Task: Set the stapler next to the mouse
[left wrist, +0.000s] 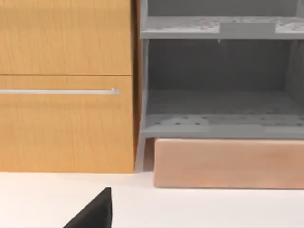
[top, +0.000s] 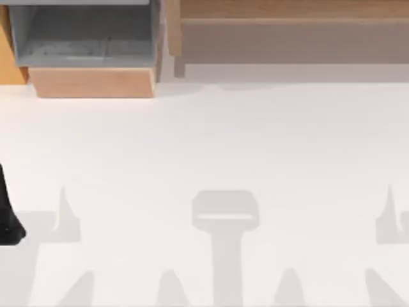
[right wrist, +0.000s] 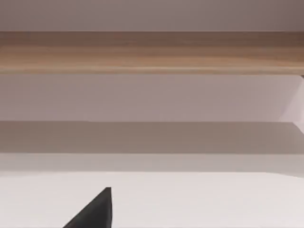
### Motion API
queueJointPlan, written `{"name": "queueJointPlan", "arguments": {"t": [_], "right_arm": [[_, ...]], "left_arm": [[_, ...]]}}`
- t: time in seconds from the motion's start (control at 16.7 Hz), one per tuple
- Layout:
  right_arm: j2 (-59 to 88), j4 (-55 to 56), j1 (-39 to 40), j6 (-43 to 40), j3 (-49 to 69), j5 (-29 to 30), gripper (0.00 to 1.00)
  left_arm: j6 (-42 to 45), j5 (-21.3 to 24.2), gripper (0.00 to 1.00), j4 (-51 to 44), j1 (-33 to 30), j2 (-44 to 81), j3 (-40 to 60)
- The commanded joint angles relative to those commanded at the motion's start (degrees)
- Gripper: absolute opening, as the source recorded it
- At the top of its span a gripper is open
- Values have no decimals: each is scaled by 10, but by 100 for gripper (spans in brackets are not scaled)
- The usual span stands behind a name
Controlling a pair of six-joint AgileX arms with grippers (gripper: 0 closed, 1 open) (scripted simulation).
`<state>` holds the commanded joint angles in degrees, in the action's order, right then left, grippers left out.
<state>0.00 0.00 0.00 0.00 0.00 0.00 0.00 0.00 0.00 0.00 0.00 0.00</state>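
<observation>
Nothing looked begun: the white bench [top: 211,147] lay bare before the grey shelf [top: 83,35], and finger state couldn't be told.

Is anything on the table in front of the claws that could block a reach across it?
Nothing visible does. The grey shelf unit and wooden shelf stand at the table's far edge; the left arm sits at its left edge.
</observation>
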Motion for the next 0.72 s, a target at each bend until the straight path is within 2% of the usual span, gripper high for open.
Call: {"name": "queueJointPlan", "arguments": {"t": [0.36,0.72], "right_arm": [[0,0,0,0,0,0,100],[0,0,0,0,0,0,100]], "left_arm": [[30,1,100,-45,27,62,50],[134,0,100,-201,125,330,215]]}}
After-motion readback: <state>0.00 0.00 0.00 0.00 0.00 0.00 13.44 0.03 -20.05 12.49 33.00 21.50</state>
